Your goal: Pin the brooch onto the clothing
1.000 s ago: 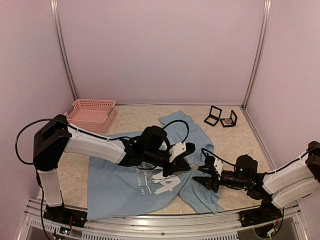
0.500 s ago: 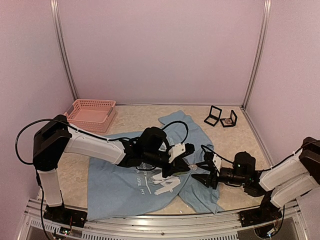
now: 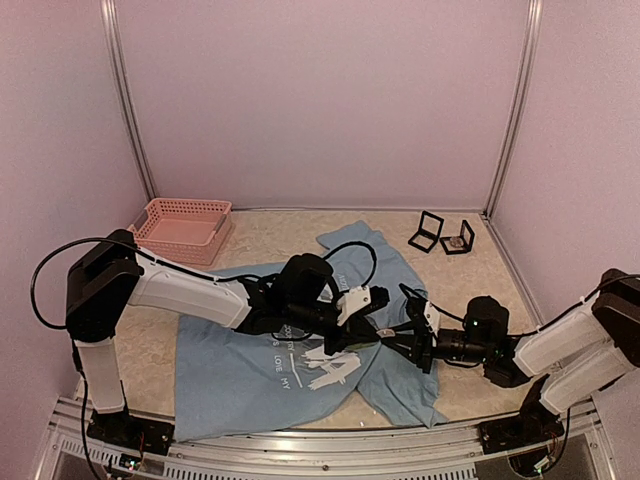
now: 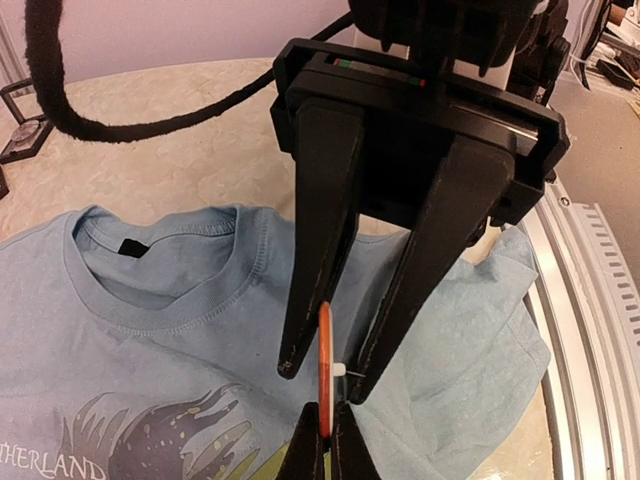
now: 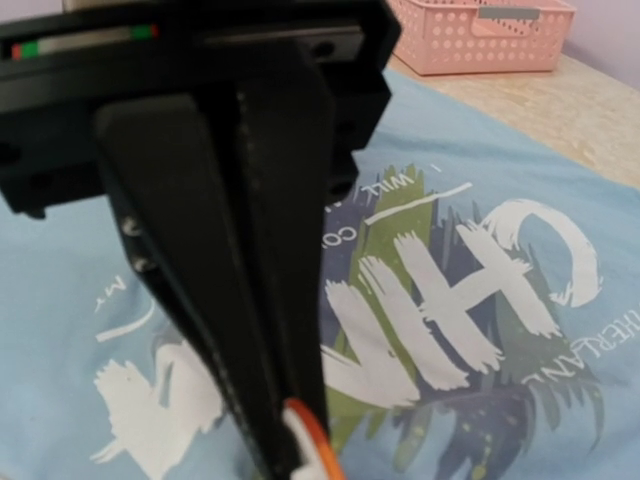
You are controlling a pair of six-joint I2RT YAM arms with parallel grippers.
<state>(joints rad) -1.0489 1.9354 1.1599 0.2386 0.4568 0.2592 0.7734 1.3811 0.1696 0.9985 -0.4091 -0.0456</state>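
The left gripper (image 4: 324,432) is pinching the brooch (image 4: 324,350), an orange-rimmed disc seen edge-on, with its fingertips clamped tight on it. The right gripper (image 3: 393,336) is meeting it nose to nose. Its fingers are spread apart and straddling the brooch, one on either side, and a small white stub (image 4: 341,370) is sticking out of the disc toward one of them.

Both are hanging over the shirt (image 3: 235,375), which is lying spread on the table (image 3: 290,232), with the collar (image 4: 160,290) and the CHINA print (image 5: 450,300) near them. The brooch is not touching the cloth.

In the right wrist view the left gripper's black body is filling the foreground and hiding much of the shirt. The left arm's cable (image 3: 352,248) is looping above the cloth. A pink basket (image 3: 150,225) is sitting at the back left, and two black frames (image 3: 428,232) are standing at the back right.
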